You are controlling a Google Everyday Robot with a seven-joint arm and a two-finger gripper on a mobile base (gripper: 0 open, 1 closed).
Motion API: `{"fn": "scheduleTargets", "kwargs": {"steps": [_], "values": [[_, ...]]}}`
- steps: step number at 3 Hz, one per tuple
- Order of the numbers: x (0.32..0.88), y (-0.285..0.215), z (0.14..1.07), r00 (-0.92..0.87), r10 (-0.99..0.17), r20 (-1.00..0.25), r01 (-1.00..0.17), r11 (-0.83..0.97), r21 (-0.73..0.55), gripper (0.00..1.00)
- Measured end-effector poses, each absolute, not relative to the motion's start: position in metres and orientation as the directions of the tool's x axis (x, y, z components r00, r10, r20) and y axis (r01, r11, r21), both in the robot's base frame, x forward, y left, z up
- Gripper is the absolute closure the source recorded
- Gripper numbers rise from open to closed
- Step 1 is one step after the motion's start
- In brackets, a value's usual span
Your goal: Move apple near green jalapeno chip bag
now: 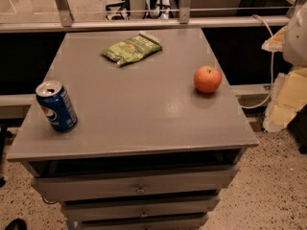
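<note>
The apple (207, 79) is round and orange-red with a short stem. It sits on the right side of the grey cabinet top (139, 114), near the right edge. The green jalapeno chip bag (132, 48) lies flat and crinkled at the back middle of the top, well left of and behind the apple. My gripper is in view, open. Its pale yellowish fingers and a white rounded part (297, 35), perhaps of my arm, show at the right edge of the picture, beyond the cabinet.
A blue soda can (56, 106), opened, stands upright near the front left edge. Drawers (139, 188) run below the top. A metal rail (144, 23) crosses behind the cabinet. My gripper and a cable (271, 66) are on the right, over speckled floor.
</note>
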State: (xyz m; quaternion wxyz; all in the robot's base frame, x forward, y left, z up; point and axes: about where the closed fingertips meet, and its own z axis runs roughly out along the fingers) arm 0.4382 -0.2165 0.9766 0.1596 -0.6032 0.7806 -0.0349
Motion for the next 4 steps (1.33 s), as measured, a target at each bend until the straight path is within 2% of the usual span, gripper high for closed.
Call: {"fn": "scheduleTargets", "kwargs": {"steps": [2, 4], "values": [[0.450, -0.218, 0.969, -0.196, -0.950, -0.241, -0.932, 0.257, -0.256, 0.00], [0.534, -0.214, 0.915, -0.153, -0.874, -0.461, -0.916, 0.301, -0.266, 0.00]]}}
